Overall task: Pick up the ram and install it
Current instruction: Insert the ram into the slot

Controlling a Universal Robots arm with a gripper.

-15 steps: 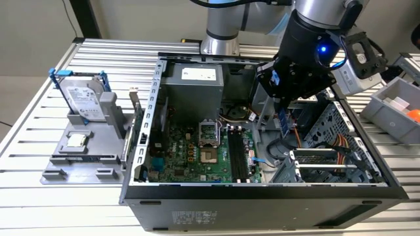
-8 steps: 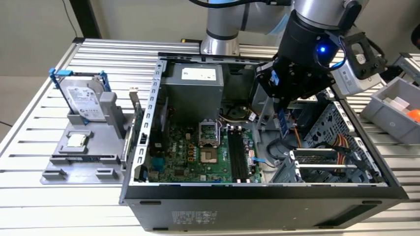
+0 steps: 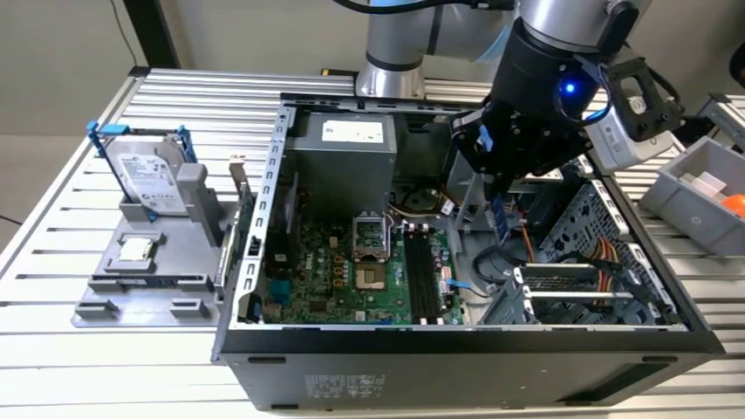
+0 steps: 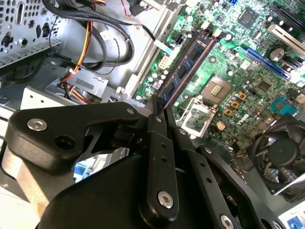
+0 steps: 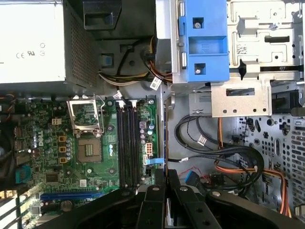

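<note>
**rigwatcher:** Jaws [image 3: 501, 202] are pinched shut on the ram [image 3: 500, 218], holding it by its upper edge so the stick hangs on edge over the open case [image 3: 466, 345]. In the second wrist view you can see the blue-green board with its dark chips [image 4: 183, 71] sticking out past the closed fingers [image 4: 157, 119].

**benchmod:** Why hold it like that, you reckon?

**rigwatcher:** My guess: gripped at the top, the contact edge stays free to drop into a slot. You're not there yet though. The ram is up in the air beside the memory slots [image 3: 421, 275], towards the exterior view's right, over the cable side.

**benchmod:** And the setup?

**rigwatcher:** Case lies on a slatted metal desk [image 3: 70, 367]. A hard drive [image 3: 149, 179] stands in a grey holder on the exterior view's left, and a grey bin [image 3: 699, 188] sits on the right.
</note>
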